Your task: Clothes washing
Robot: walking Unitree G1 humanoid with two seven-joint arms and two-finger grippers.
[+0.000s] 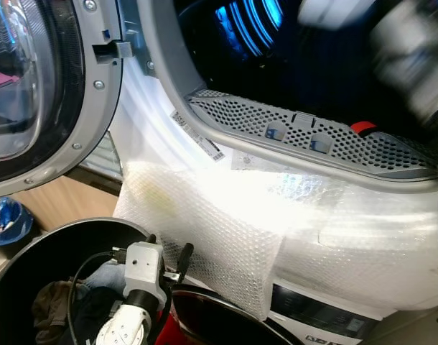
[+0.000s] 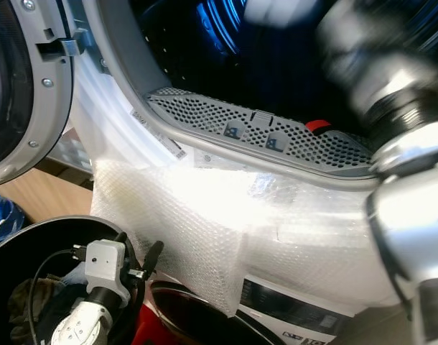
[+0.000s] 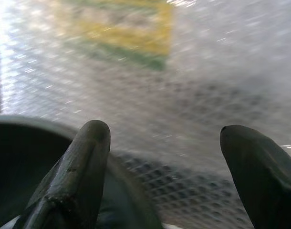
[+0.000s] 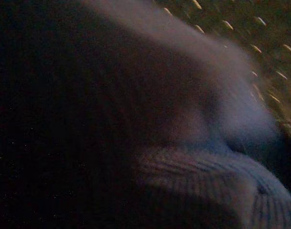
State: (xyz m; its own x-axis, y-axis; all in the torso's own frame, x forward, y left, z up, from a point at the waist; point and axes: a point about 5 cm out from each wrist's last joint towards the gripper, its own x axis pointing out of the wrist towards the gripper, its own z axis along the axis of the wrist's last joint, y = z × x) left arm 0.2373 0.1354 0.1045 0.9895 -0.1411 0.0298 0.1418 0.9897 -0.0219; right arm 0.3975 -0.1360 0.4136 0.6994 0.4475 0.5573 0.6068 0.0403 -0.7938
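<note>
One washing machine (image 1: 226, 215) stood before the robot, its white front wrapped in bubble wrap (image 1: 204, 244), and its one round door (image 1: 39, 93) hung swung open at the far left. Low on the left sat one dark round basket (image 1: 32, 251) with a few clothes (image 1: 50, 305) lying in it, a brownish piece and a pale blue one among them; how many pieces there were could not be counted. A small bin with a blue bag in it stood on the floor (image 1: 64, 201) just beside the basket. The left gripper (image 1: 167, 262) hovered over the basket's rim, close to the bubble wrap, and its jaws were spread wide and held nothing; in the left wrist view its two black fingers (image 3: 83, 167) stood well apart with the wrapped front behind them. Just right of the basket a second dark rim with red below it (image 1: 204, 316) showed at the lower edge. Further right, the perforated grey lip (image 1: 312, 136) of the drum opening carried two small blue clips and one red tab (image 1: 362, 128), and blue light glowed inside the dark drum (image 1: 248, 29). The right arm (image 2: 391, 108), blurred, reached into the drum at the upper right. The right wrist view showed a blurred ribbed grey-blue garment (image 4: 217, 186) very near the camera inside the drum, and whether those jaws gripped it or were released could not be told.
</note>
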